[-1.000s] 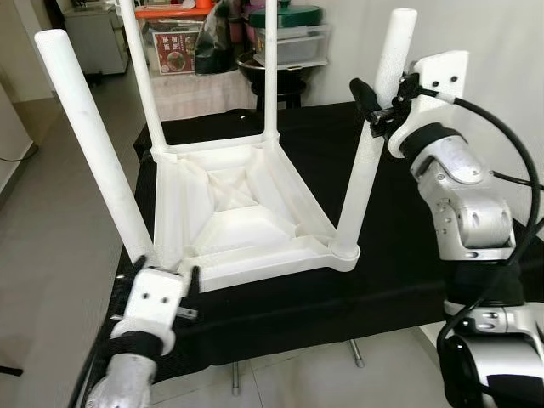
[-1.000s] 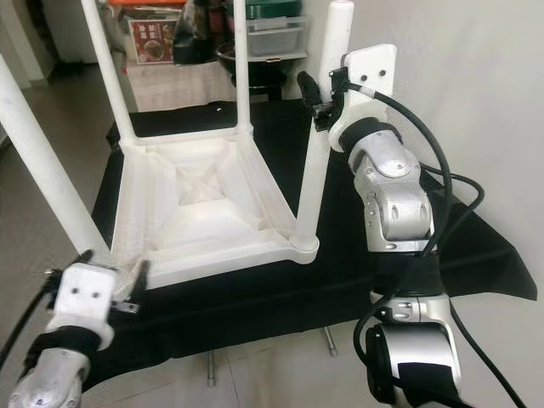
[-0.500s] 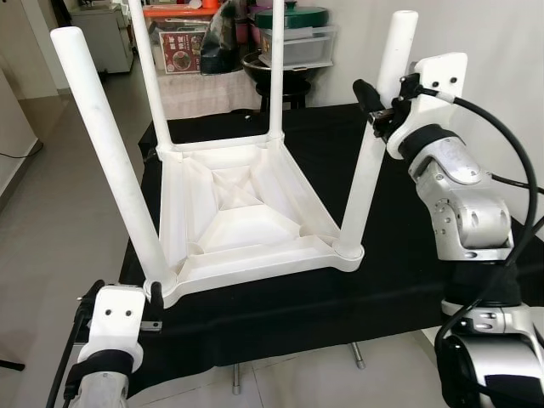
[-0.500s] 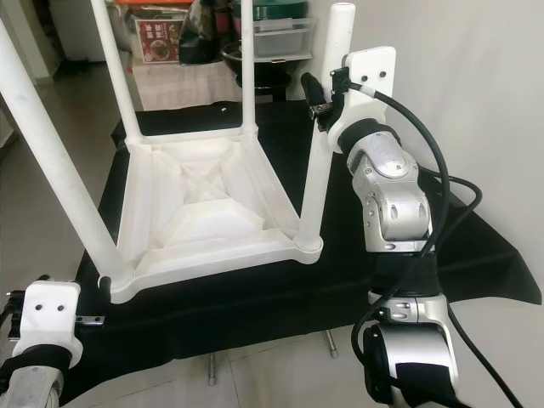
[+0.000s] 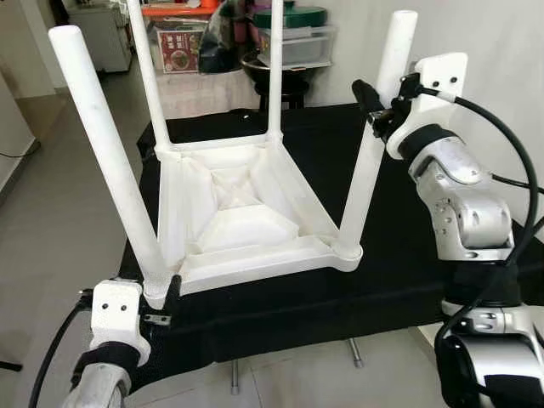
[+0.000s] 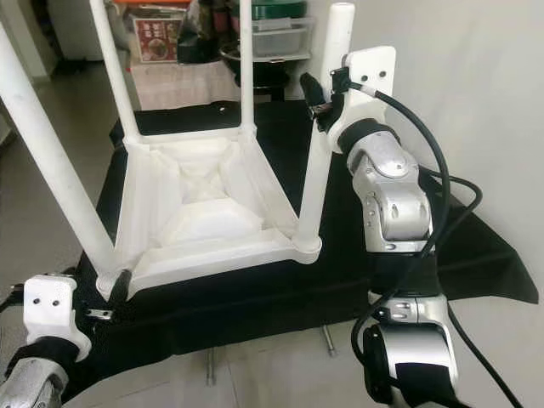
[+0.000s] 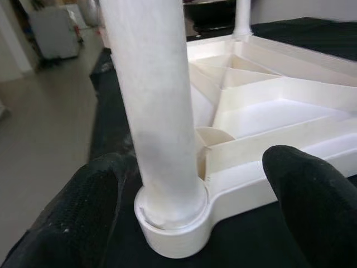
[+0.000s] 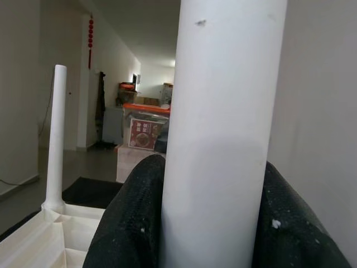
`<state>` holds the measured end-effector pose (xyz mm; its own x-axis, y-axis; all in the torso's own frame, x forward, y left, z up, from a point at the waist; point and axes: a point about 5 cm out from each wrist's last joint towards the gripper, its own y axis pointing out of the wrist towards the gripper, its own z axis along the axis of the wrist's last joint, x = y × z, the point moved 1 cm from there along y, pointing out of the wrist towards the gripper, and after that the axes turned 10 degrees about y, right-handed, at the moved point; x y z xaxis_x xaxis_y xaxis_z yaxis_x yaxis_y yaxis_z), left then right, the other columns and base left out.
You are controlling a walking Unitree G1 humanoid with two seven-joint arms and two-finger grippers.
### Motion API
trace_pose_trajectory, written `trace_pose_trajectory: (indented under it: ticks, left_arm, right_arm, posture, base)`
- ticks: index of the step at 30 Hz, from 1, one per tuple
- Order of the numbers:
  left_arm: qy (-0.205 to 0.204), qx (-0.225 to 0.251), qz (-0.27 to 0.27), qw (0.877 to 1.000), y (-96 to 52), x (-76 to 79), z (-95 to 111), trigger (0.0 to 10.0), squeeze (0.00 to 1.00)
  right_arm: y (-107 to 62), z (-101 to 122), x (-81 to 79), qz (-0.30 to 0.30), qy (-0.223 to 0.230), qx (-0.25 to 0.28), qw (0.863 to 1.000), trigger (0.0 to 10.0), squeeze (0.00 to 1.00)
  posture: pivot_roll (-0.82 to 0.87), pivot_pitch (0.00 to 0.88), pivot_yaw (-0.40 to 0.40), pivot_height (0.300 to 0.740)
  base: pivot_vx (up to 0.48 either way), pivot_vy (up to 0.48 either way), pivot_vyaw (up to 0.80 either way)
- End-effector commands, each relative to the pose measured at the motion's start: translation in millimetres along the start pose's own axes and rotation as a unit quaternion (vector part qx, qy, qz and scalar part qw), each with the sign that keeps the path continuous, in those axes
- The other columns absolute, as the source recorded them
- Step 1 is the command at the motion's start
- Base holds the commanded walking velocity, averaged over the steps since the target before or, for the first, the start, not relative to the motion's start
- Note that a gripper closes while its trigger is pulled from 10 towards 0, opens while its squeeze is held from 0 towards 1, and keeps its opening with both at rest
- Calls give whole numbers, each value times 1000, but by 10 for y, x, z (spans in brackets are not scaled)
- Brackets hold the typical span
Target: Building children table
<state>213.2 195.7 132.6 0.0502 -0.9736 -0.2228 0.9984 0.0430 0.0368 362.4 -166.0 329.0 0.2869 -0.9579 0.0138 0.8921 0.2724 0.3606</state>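
Upside down, white plastic table [image 5: 246, 217], round leg [image 5: 371, 144] clamped by right end effector [image 5: 381, 109]

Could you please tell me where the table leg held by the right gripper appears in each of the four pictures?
Left eye view: the held leg rises right of centre, the right gripper clamped on it.
Right eye view: the same leg, centre-right.
Left wrist view: not that leg; a different one.
Right wrist view: a thick white column between the black fingers.
Shared landmark: the upturned white table.
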Motion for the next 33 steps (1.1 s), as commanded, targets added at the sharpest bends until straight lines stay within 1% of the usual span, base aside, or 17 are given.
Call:
trace_pose_trajectory:
  ticks: [1, 2, 4, 5, 7, 8, 9, 10, 11, 14, 15, 18, 19, 22, 25, 27, 33]
  left_arm:
    - [-6, -3, 0, 1000, 42, -105, -52, 10000, 0]
    - [-10, -6, 6, 1000, 71, -166, -77, 10000, 0]
    - [-10, -6, 6, 1000, 71, -166, -77, 10000, 0]
    - [-11, -9, 18, 1000, 96, -238, -100, 10000, 0]
    - [-11, -9, 18, 1000, 96, -238, -100, 10000, 0]
    - [-3, -9, 38, 999, 120, -334, -117, 10000, 0]
    - [-3, -9, 38, 999, 120, -334, -117, 10000, 0]
    - [3, -10, 60, 998, 137, -424, -134, 10000, 0]
    - [3, -10, 60, 998, 137, -424, -134, 10000, 0]
    - [3, -17, 92, 996, 186, -623, -220, 10000, 0]
    - [3, -17, 92, 996, 186, -623, -220, 10000, 0]
    - [11, -15, 90, 996, 254, -725, -248, 10000, 0]
    - [11, -15, 90, 996, 254, -725, -248, 10000, 0]
    - [21, -16, 88, 996, 361, -829, -284, 10000, 0]
    - [23, -18, 89, 996, 391, -863, -299, 10000, 0]
    - [30, -23, 95, 995, 443, -932, -331, 10000, 0]
    - [34, -30, 104, 994, 479, -1019, -370, 10000, 0]
  right_arm:
    - [-8, -53, -91, 27, -6, -18, 999, 0, 0]
    - [-10, -48, -100, 29, -4, -17, 999, 0, 0]
    - [-10, -48, -100, 29, -4, -17, 999, 0, 0]
    - [-14, -43, -106, 31, -2, -17, 999, 0, 0]
    - [-14, -43, -106, 31, -2, -17, 999, 0, 0]
    - [-20, -37, -108, 33, -1, -17, 999, 0, 0]
    - [-20, -37, -108, 33, -1, -17, 999, 0, 0]
    - [-27, -31, -107, 33, -1, -18, 999, 0, 0]
    - [-27, -31, -107, 33, -1, -18, 999, 0, 0]
    - [-39, -15, -106, 35, 0, -19, 999, 0, 0]
    - [-39, -15, -106, 35, 0, -19, 999, 0, 0]
    - [-43, -4, -114, 37, 1, -20, 999, 0, 0]
    - [-43, -4, -114, 37, 1, -20, 999, 0, 0]
    - [-49, -4, -138, 44, 4, -21, 999, 0, 0]
    - [-52, -3, -148, 46, 5, -22, 999, 0, 0]
    - [-60, -2, -172, 54, 9, -23, 998, 0, 0]
    - [-78, 5, -212, 68, 11, -27, 997, 0, 0]
  posture:
    - [-75, 43, -59, 740]
    - [-75, 43, -59, 740]
    - [-75, 43, -59, 740]
    - [-81, 48, -57, 740]
    - [-81, 48, -57, 740]
    - [-88, 54, -55, 740]
    - [-88, 54, -55, 740]
    - [-90, 58, -56, 740]
    - [-90, 58, -56, 740]
    - [-97, 65, -60, 740]
    - [-97, 65, -60, 740]
    - [-99, 71, -66, 740]
    - [-99, 71, -66, 740]
    - [-104, 78, -62, 740]
    - [-107, 81, -62, 740]
    - [-109, 88, -62, 740]
    - [-114, 106, -60, 740]
  base:
    - [0, 0, 0]
    - [0, 0, 0]
    - [0, 0, 0]
    - [0, 0, 0]
    - [0, 0, 0]
    - [0, 0, 0]
    - [0, 0, 0]
    - [0, 0, 0]
    - [0, 0, 0]
    - [0, 0, 0]
    - [0, 0, 0]
    - [0, 0, 0]
    - [0, 0, 0]
    - [0, 0, 0]
    - [0, 0, 0]
    - [0, 0, 0]
    - [0, 0, 0]
